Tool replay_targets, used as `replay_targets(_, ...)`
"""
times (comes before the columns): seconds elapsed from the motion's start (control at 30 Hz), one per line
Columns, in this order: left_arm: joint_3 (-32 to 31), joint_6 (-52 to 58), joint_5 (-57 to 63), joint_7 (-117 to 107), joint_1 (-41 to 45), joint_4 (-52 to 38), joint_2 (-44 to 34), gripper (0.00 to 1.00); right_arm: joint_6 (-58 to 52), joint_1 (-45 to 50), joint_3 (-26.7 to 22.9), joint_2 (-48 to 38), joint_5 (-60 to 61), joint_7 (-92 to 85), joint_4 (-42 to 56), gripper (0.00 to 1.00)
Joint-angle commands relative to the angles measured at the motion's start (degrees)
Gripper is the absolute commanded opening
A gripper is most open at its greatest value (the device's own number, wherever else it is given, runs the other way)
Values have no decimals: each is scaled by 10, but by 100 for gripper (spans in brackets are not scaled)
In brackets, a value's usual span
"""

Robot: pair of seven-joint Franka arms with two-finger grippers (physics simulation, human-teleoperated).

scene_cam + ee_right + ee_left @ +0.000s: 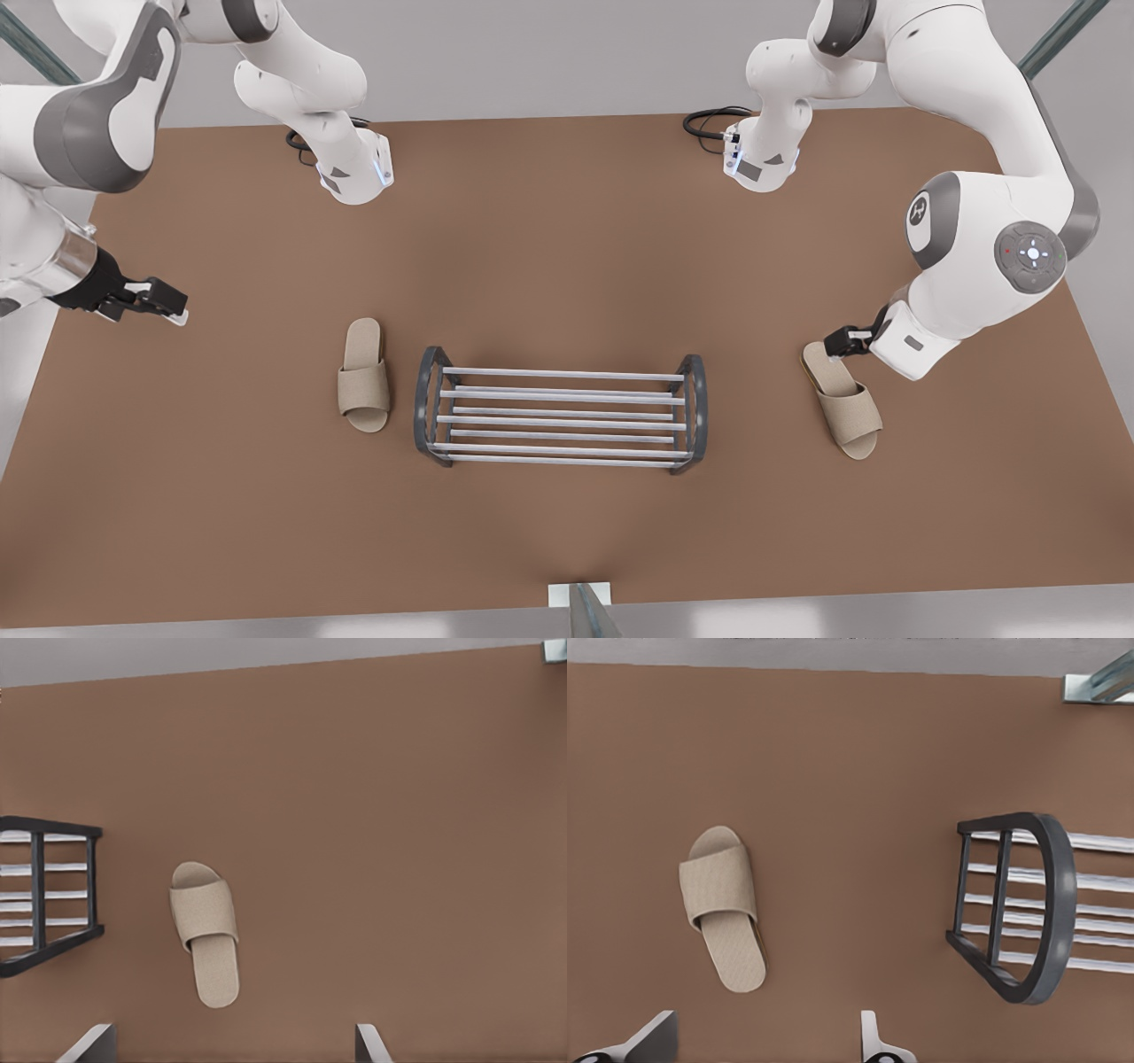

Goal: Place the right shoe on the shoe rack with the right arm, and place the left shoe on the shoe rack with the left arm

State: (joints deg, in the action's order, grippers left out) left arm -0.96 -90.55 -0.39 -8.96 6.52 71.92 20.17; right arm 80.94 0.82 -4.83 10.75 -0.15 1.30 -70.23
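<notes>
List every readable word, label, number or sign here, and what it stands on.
None readable.
Left arm: a round logo mark without legible letters, and a button pad.
Left end effector hovers by the heel of one slipper; right end effector waits away from the other slipper.
Slippers, shoe rack, table: unmarked.
</notes>
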Motion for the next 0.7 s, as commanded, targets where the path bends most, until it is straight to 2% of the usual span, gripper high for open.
replay_targets(0.0, 0, -13, 1, -12, 1, 0, -1, 100, -7, -2, -1, 0, 0, 6, -1, 100)
replay_targets(0.07, 1, -66, -3, -31, 1, 40, -25, 100, -9, 2, 0, 3, 0, 6, -1, 100)
replay_targets(0.17, 47, -312, -113, -116, 2, 301, -151, 100, -11, 3, 2, 6, 0, -2, -7, 100)
replay_targets(0.23, 60, -456, -215, -166, 2, 420, -181, 100, -1, 2, 2, 2, -4, -2, -35, 100)
replay_targets(0.3, 60, -636, -327, -184, 7, 533, -184, 100, 126, -3, 1, -63, -18, -44, -189, 100)
replay_targets(0.37, 58, -767, -371, -183, 32, 603, -176, 100, 166, -5, 1, -61, -47, -132, -221, 100)
replay_targets(0.43, 58, -842, -372, -182, 39, 654, -171, 100, 253, -6, 18, -71, -97, -190, -299, 100)
replay_targets(0.47, 57, -865, -372, -180, 40, 673, -168, 100, 294, -12, 46, -73, -141, -191, -332, 100)
replay_targets(0.53, 55, -893, -374, -179, 39, 692, -153, 100, 489, -26, 51, -100, -200, -239, -470, 100)
replay_targets(0.57, 54, -897, -375, -179, 40, 698, -153, 100, 555, -28, 66, -100, -281, -229, -506, 100)
replay_targets(0.63, 51, -897, -378, -179, 42, 698, -145, 100, 574, -48, 139, -100, -445, -79, -549, 100)
replay_targets(0.67, 50, -893, -381, -179, 41, 699, -145, 100, 628, -62, 164, -106, -552, 38, -602, 100)
